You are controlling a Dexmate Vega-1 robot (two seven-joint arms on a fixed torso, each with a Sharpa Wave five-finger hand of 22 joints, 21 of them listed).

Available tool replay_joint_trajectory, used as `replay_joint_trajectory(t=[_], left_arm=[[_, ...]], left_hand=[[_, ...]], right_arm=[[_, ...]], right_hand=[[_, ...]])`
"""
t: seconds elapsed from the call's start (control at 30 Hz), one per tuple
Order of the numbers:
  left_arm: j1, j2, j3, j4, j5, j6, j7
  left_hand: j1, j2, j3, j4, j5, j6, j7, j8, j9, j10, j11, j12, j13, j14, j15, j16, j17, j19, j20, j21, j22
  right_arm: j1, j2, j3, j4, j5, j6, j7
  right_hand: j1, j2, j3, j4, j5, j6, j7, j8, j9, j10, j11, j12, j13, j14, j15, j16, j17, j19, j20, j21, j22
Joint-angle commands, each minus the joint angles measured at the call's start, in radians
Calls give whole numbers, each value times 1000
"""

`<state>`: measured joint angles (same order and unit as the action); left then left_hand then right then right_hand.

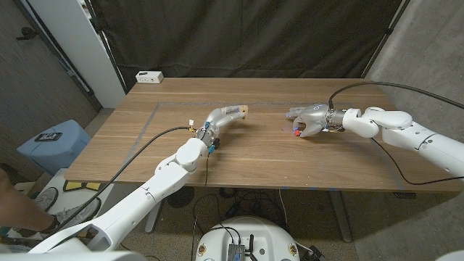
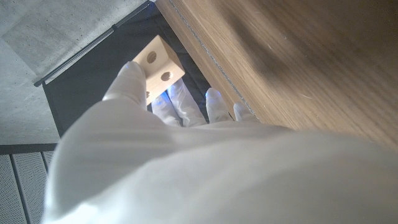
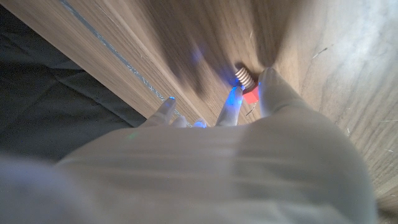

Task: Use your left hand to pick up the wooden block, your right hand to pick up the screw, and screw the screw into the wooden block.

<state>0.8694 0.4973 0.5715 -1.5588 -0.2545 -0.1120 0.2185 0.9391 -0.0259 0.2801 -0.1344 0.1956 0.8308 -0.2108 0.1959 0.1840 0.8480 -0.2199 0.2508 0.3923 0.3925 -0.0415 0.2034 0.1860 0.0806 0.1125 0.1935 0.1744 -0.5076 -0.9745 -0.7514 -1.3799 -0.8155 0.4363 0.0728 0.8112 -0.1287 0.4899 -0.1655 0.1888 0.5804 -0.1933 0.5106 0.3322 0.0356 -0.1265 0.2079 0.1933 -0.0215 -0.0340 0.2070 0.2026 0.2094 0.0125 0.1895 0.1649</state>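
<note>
We are working over the wooden table (image 1: 290,163), and both pick-ups look done. Our left hand (image 1: 226,116) is holding the wooden block (image 1: 242,111) at its fingertips, near the table's centre, holes showing. Our right hand (image 1: 310,120), at about three o'clock from the block and well apart, is pinching the red-headed screw (image 1: 296,133). We are judging that aligning and screwing in are still ahead.

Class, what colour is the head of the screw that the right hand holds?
Red. The screw shows it best in the right wrist view, pinched in the right hand.
</note>
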Motion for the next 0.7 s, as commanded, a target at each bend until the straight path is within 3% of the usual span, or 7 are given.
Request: replay_joint_trajectory(t=[0.03, 0.37, 0.7], left_arm=[[-2, -2, 2, 3, -1, 4, 0], [0, -2, 2, 3, 0, 4, 3], [0, -2, 2, 6, -3, 2, 2]], left_hand=[[2, 6, -4, 2, -1, 9, 0, 6, 5, -6, 0, -4, 3, -3, -96, 6, 3, -5, 2, 4, 5], [3, 8, -5, 1, 0, 8, -1, 5, 5, -6, 0, -5, 4, -3, -95, 6, 3, -5, 1, 4, 5], [3, 8, -6, 1, 0, 10, -1, 6, 5, -5, 0, -6, 5, -2, -93, 7, 3, -4, 1, 4, 5]], right_arm=[[-3, -3, 2, -10, 5, -1, 13], [-5, 2, 4, -15, 11, -4, 23], [-6, 6, 4, -6, 7, -3, 5]], right_hand=[[9, 0, 7, 2, 4, -7, 0, 8, 7, -5, -5, -4, 2, 2, -13, -1, 2, 7, -1, 4, 4], [8, 0, 6, 4, 3, -19, -5, 10, 12, -13, -6, -8, 2, -2, -11, -3, 3, 5, 2, 2, 4], [10, 0, 7, 4, 4, 2, -2, 28, 20, 4, -3, -3, 2, 5, -13, -1, 3, 9, 3, 3, 5]])
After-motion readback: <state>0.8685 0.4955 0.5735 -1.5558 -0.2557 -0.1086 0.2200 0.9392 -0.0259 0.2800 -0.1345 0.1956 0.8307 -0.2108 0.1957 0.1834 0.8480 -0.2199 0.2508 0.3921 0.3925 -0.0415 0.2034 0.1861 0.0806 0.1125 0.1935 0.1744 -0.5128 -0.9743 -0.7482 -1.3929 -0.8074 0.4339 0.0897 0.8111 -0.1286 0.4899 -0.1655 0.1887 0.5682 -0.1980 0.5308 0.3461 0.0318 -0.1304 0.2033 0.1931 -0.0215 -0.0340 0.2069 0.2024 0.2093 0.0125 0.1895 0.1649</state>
